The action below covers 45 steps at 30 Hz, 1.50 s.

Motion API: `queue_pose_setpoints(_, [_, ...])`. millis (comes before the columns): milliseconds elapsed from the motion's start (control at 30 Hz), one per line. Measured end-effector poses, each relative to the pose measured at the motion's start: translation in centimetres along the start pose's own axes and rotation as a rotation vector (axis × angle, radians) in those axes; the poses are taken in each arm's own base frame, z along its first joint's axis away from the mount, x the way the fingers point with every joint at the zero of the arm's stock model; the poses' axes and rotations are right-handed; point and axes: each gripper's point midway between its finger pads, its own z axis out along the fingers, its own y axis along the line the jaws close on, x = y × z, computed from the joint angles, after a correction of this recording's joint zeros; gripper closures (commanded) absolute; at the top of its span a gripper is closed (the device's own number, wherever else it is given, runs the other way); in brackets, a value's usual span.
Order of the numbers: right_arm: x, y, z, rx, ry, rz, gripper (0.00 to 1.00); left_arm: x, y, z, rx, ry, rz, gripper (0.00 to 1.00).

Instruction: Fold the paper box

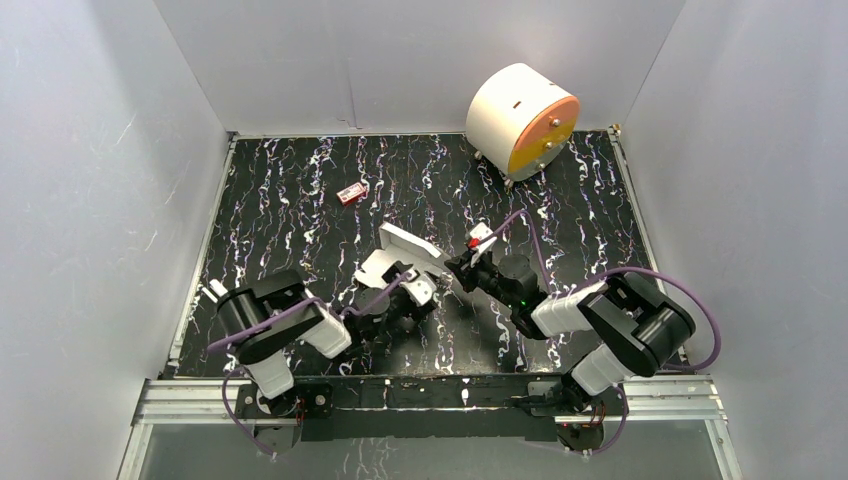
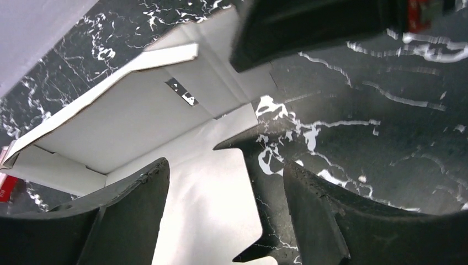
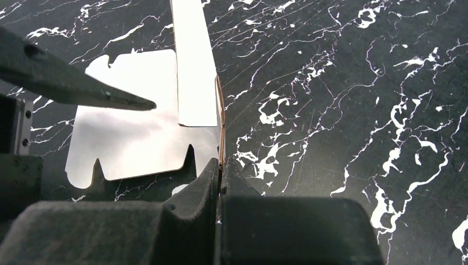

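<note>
The paper box (image 1: 405, 250) is a white die-cut cardboard sheet, partly folded, with one panel raised, near the table's middle. My right gripper (image 1: 460, 268) is shut on the sheet's right edge; in the right wrist view the thin edge (image 3: 219, 118) runs up from between its closed jaws (image 3: 221, 168). My left gripper (image 1: 410, 287) is open over the near flap. In the left wrist view its two fingers (image 2: 157, 185) straddle the flat white flap (image 2: 204, 204), and the raised panel (image 2: 132, 116) stands beyond. The left gripper's finger (image 3: 83, 83) shows over the sheet in the right wrist view.
A big white cylinder with an orange face (image 1: 522, 120) stands at the back right. A tiny red item (image 1: 351, 193) lies left of centre behind the box. White walls enclose the black marbled table (image 1: 560, 210) on three sides.
</note>
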Motion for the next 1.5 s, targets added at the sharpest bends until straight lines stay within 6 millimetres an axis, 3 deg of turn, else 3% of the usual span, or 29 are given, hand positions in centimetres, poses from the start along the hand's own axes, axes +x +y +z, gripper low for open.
queue_pose_setpoints(167, [0.1,-0.2,-0.2,0.037,0.024,0.035,1.0,2.6,-1.6,0.1,0.026,0.037,0.201,0.25])
queue_pose_setpoints(367, [-0.6,-0.4,-0.5,0.072,0.025,0.064,1.0,1.2,-2.1,1.5,-0.013,-0.014,0.325,0.26])
queue_pose_setpoints(867, [-1.7,0.0,-0.9,0.113,0.036,0.113,1.0,0.2,-1.8,1.9,-0.039,-0.028,0.319,0.4])
queue_pose_setpoints(1067, [-1.6,0.4,-0.8,0.117,0.051,0.117,1.0,-1.1,-1.6,2.4,-0.053,-0.058,0.301,0.5])
queue_pose_setpoints(1200, [-1.5,1.0,-0.7,0.109,0.06,0.116,1.0,-1.3,-1.6,2.4,-0.056,-0.062,0.297,0.62])
queue_pose_setpoints(1500, [-2.2,1.4,-0.7,0.111,0.05,0.123,1.0,-1.2,-1.4,2.4,-0.068,-0.057,0.298,0.63])
